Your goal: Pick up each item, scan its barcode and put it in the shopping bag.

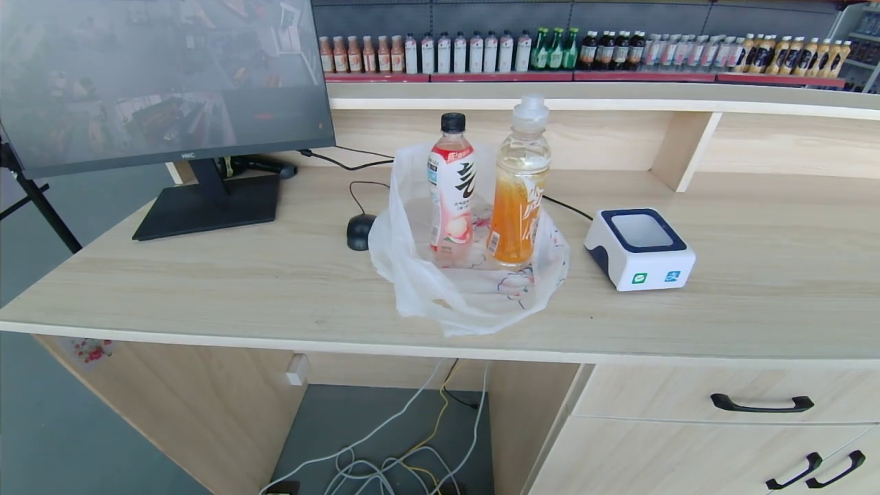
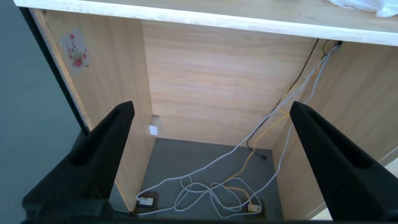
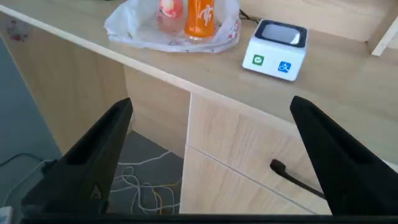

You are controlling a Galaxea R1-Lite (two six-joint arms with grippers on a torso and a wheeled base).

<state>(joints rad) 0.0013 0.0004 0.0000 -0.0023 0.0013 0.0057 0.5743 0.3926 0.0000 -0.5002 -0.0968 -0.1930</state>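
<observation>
Two bottles stand upright inside a white plastic shopping bag (image 1: 440,289) on the wooden counter: a pink drink with a black cap (image 1: 450,196) and an orange drink with a clear cap (image 1: 519,185). The white and blue barcode scanner (image 1: 639,249) sits to the right of the bag. From the right wrist view the bag (image 3: 134,31), both bottles (image 3: 200,15) and the scanner (image 3: 277,50) are seen from above the counter edge. My left gripper (image 2: 211,155) is open in front of the counter, at about the height of its top, facing the leg space. My right gripper (image 3: 211,155) is open too, in front of the counter, a little higher than its top.
A monitor (image 1: 158,75) on its stand occupies the counter's left, with a black mouse (image 1: 360,231) beside the bag. Drawers with black handles (image 1: 762,404) sit under the right side. Loose cables (image 1: 385,460) lie on the floor in the leg space. Shelves of bottles (image 1: 584,51) line the back.
</observation>
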